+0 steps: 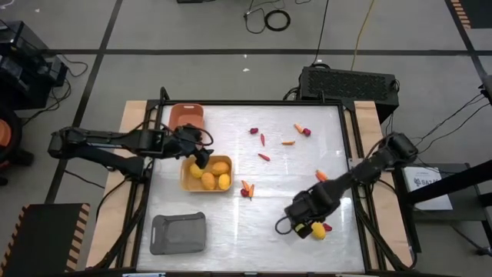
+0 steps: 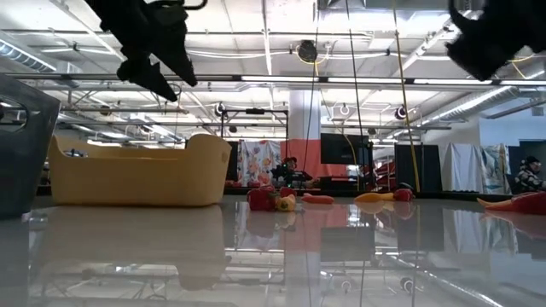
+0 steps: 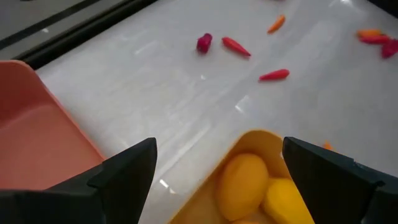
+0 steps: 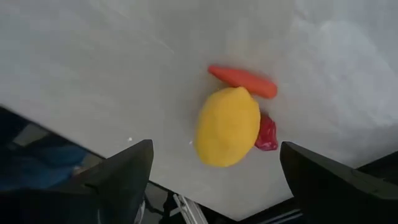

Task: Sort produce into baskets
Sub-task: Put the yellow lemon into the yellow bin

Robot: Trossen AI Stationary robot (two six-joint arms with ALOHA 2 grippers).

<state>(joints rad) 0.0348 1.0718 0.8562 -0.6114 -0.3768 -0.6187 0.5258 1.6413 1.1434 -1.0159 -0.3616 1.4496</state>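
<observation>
On the worktop, the left end effector hangs wide open and empty over the yellow basket of fruits. At the near right edge, the right end effector, also wide and empty, hovers over a yellow fruit touching an orange stick and a red piece; closing there could catch a neighbour or nudge the fruit off the edge.

Three baskets: salmon basket, yellow basket, grey basket, four yellow fruits in the yellow basket, one yellow fruit on the table
</observation>
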